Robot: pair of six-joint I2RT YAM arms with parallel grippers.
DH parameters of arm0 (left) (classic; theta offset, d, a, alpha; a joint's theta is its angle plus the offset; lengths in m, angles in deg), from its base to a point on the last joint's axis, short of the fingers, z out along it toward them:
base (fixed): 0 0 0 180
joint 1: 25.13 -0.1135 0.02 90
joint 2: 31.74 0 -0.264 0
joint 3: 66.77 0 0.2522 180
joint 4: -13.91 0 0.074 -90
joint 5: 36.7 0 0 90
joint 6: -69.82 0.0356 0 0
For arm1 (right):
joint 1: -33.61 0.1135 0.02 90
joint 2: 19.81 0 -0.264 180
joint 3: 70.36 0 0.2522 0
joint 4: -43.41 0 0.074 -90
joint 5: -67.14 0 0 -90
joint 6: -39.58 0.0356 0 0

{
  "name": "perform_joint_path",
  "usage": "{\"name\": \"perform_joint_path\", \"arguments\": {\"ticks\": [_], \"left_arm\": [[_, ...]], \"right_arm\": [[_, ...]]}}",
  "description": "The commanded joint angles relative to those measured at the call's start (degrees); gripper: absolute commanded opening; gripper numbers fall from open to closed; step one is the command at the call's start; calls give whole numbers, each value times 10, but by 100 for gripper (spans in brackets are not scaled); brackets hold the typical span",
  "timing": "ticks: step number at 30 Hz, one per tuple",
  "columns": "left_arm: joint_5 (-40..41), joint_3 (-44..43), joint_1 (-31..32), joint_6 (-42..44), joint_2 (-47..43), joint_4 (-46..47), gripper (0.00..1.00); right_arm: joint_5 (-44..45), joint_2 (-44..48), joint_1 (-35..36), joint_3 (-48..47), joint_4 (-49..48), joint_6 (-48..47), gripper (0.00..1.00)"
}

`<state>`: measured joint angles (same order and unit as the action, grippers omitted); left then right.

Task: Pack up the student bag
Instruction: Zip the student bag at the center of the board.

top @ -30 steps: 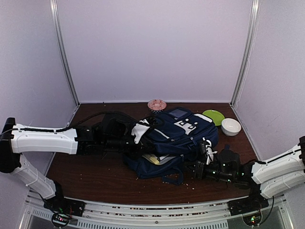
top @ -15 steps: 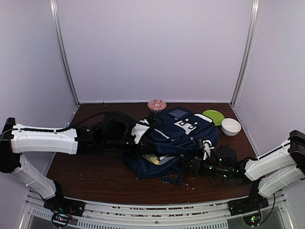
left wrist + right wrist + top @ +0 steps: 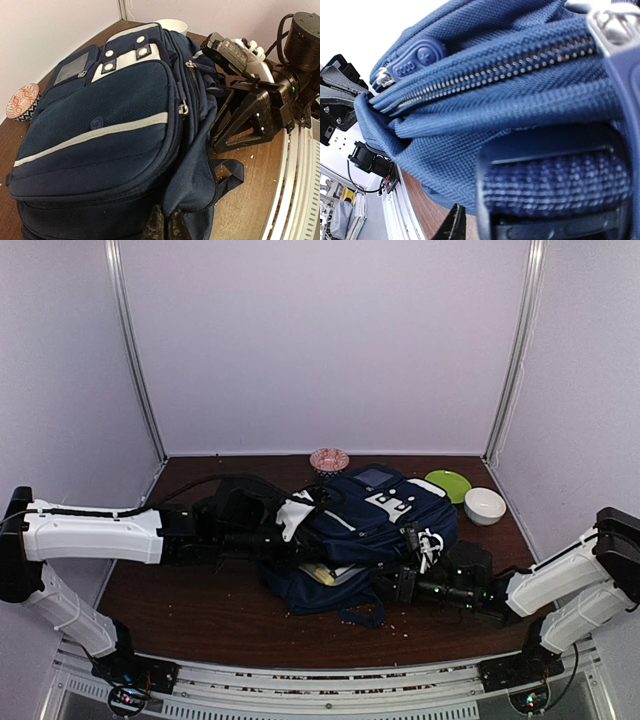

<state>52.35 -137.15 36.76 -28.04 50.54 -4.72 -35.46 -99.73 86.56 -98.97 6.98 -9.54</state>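
Student bag (image 3: 370,525), pinched by left jaws, right jaws alongside

Left hand (image 3: 285,542) closed, right hand (image 3: 392,586) low

You're in a lab test booth: 3 plain white wall panels (image 3: 320,340), aluminium corner posts (image 3: 135,350), a metal mounting rail (image 3: 330,680).

Upper centre of the top view, you will find a pink patterned bowl (image 3: 329,459). Right of it, a green plate (image 3: 449,484) adjoins a white bowl (image 3: 485,505) on the brown surface (image 3: 200,610).
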Motion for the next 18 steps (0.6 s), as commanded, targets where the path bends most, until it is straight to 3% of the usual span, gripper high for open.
{"name": "perform_joint_path", "arguments": {"ticks": [1, 10, 18], "left_arm": [[0, -22, 5, -8, -20, 44, 0], [-1, -24, 5, -7, -18, 43, 0], [4, -18, 5, -5, -20, 42, 0]], "right_arm": [[12, 19, -2, 6, -10, -3, 24], [20, 16, -2, 5, -8, -2, 7], [30, 23, -4, 24, -3, 7, 0]]}}
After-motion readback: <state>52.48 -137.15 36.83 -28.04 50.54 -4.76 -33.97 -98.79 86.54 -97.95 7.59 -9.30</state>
